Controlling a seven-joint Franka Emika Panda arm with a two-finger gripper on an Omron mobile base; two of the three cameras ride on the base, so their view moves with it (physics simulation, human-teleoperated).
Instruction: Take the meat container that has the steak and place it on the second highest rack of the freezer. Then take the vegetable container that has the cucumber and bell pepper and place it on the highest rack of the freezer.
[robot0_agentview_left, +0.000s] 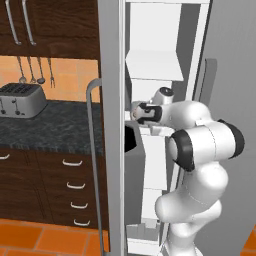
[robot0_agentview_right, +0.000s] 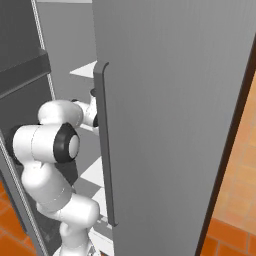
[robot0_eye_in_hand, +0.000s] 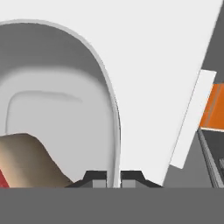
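Hand view showed the tool (robot0_eye_in_hand: 113, 178) with its two dark tips drawn together on the thin rim of the meat container (robot0_eye_in_hand: 57, 109), one tip on each side of the edge. That tray was smooth, matte grey, with a broadly rounded corner and a shallow curved wall. Inside it, at the lower left, lay the steak (robot0_eye_in_hand: 30, 162), its pale tan fat rim facing the camera and a sliver of red at the very edge. Beyond the rim spread a flat white shelf surface of the freezer (robot0_eye_in_hand: 166, 65), bare out to its straight far edge, past which a strip of orange floor (robot0_eye_in_hand: 213, 109) showed.

From the left base view, the white arm (robot0_agentview_left: 200, 150) reached into the narrow white compartment, wrist at mid height among the shelves. The grey door (robot0_agentview_left: 111, 125) stood open beside it, its long bar handle (robot0_agentview_left: 92, 160) vertical. Left of that door, a dark speckled tabletop (robot0_agentview_left: 50, 125) carried a metal toaster (robot0_agentview_left: 22, 100).
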